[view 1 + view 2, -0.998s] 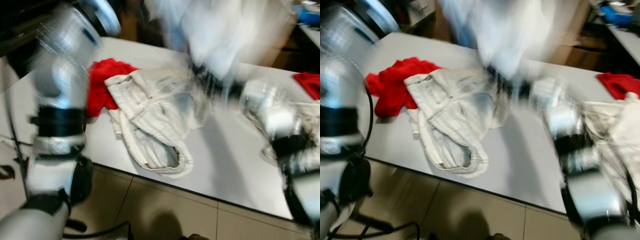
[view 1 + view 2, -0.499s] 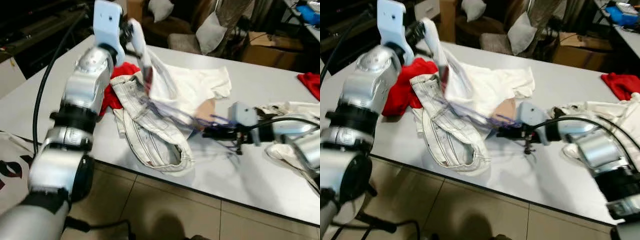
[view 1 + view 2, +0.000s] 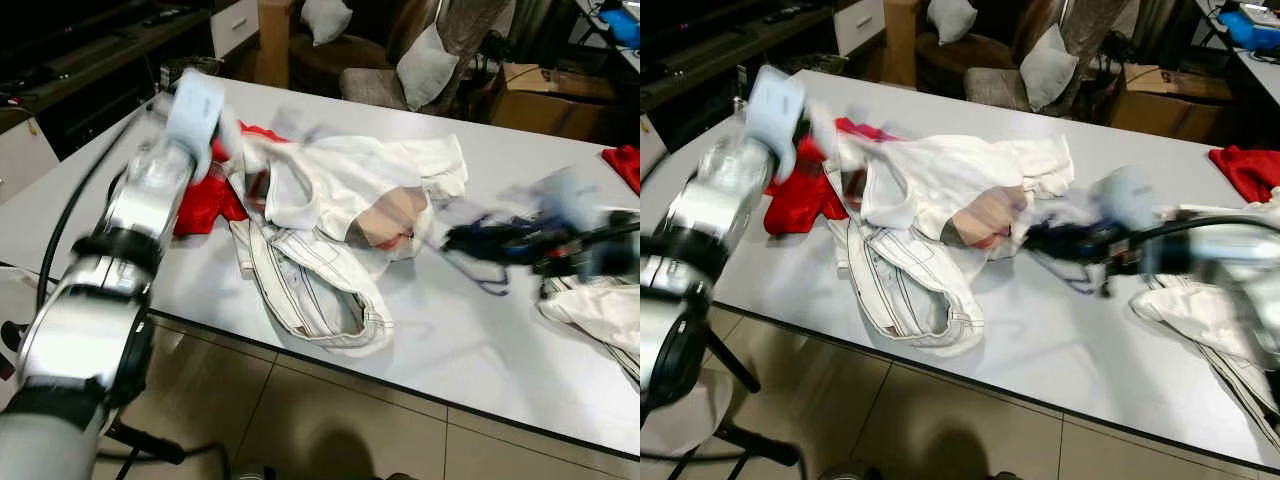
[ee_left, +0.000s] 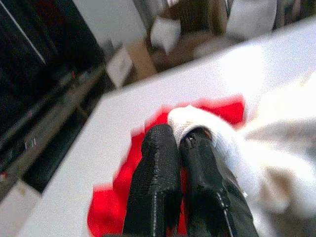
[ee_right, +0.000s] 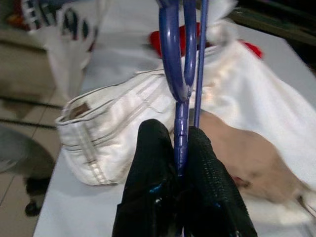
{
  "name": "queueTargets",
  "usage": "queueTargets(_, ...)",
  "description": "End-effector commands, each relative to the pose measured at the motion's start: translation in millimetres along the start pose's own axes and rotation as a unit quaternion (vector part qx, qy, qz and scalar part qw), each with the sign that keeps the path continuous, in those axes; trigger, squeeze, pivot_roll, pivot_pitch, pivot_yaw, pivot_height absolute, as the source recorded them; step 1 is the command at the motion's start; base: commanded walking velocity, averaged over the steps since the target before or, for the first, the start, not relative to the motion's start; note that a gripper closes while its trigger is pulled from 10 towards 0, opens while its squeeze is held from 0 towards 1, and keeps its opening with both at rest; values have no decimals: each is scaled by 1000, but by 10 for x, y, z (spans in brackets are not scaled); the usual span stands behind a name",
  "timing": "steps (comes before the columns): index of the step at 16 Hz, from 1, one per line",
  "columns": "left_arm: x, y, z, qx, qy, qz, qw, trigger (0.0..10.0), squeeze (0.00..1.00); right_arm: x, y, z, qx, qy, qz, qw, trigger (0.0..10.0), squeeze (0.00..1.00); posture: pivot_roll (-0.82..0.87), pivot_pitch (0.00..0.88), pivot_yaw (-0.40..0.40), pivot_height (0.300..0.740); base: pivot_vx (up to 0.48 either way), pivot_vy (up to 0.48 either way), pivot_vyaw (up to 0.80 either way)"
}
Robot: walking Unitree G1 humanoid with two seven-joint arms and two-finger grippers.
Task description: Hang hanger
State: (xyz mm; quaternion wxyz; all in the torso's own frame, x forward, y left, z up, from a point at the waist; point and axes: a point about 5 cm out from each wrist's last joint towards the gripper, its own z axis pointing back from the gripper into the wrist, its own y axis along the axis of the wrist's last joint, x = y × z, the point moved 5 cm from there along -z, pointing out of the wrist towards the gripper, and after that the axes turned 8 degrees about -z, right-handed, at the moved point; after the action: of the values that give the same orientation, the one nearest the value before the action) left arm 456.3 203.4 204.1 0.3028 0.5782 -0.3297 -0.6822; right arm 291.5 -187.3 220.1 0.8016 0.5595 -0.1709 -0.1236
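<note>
A blue plastic hanger (image 5: pixel 180 74) is pinched between the fingers of my right gripper (image 5: pixel 177 148), which is shut on it. In the left eye view that gripper (image 3: pixel 462 240) is blurred, low over the white table (image 3: pixel 450 340), just right of a white garment (image 3: pixel 350 185). My left gripper (image 4: pixel 180 143) is shut on a fold of that white garment, near its left end (image 3: pixel 232 140), over a red cloth (image 3: pixel 200 200). Pale denim trousers (image 3: pixel 310 290) lie under the garment toward the table's front edge.
More white clothes (image 3: pixel 590 310) lie at the table's right, with another red cloth (image 3: pixel 625 165) behind them. Chairs with grey cushions (image 3: pixel 425 65) and a cardboard box (image 3: pixel 545 85) stand beyond the far edge. Tiled floor (image 3: pixel 330 420) lies in front.
My left gripper has come down toward the table with the white garment. The right gripper has drawn to the right with the hanger, away from the garment. Both arms are blurred.
</note>
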Motion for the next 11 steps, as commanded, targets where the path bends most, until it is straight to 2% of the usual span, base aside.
queueTargets(1, 7, 69, 14, 18, -25, 4, 1000, 10000, 0, 55, 93, 93, 20, -23, -2, 1000, 10000, 0, -51, 0, 27, 740, 0, 0, 0)
queueTargets(2, 67, 82, 83, 47, -85, 49, 994, 10000, 1000, 174, 129, 152, 41, -74, -16, 996, 10000, 0, -53, 0, 24, 740, 0, 0, 0)
queueTargets(3, 70, 112, 160, 74, -125, 70, 987, 10000, 1000, 252, 122, 174, 49, -112, -33, 992, 10000, 0, -53, 0, 25, 740, 0, 0, 0)
queueTargets(4, 26, 137, 245, 91, -144, 81, 982, 10000, 1000, 246, 97, 147, 61, -124, -62, 988, 10000, 0, -51, 0, 22, 740, 0, 0, 0)
queueTargets(5, -4, 199, 388, 116, -172, 97, 974, 10000, 1000, 232, 59, 88, 74, -141, -97, 982, 10000, 0, -48, 0, 17, 740, 0, 0, 0)
queueTargets(6, 28, 262, 545, 139, -210, 95, 963, 10000, 1000, 229, 13, 46, 77, -161, -120, 977, 10000, 0, -46, 0, 14, 740, 0, 0, 0)
queueTargets(8, 78, 322, 714, 159, -249, 90, 951, 10000, 1000, 232, -18, 7, 84, -178, -134, 971, 10000, 0, -43, 0, 8, 740, 0, 0, 0)
queueTargets(9, 97, 430, 1030, 190, -310, 88, 927, 10000, 1000, 254, -49, -66, 100, -224, -148, 958, 10000, 0, -42, 0, 4, 740, 0, 0, 0)
queueTargets(10, 67, 528, 1216, 211, -338, 102, 912, 10000, 1000, 255, -38, -106, 109, -248, -148, 951, 10000, 0, -41, 0, 2, 740, 0, 0, 0)
queueTargets(11, 54, 568, 1274, 219, -345, 107, 906, 10000, 1000, 256, -34, -115, 109, -256, -146, 949, 10000, 0, -41, 0, 2, 740, 0, 0, 0)
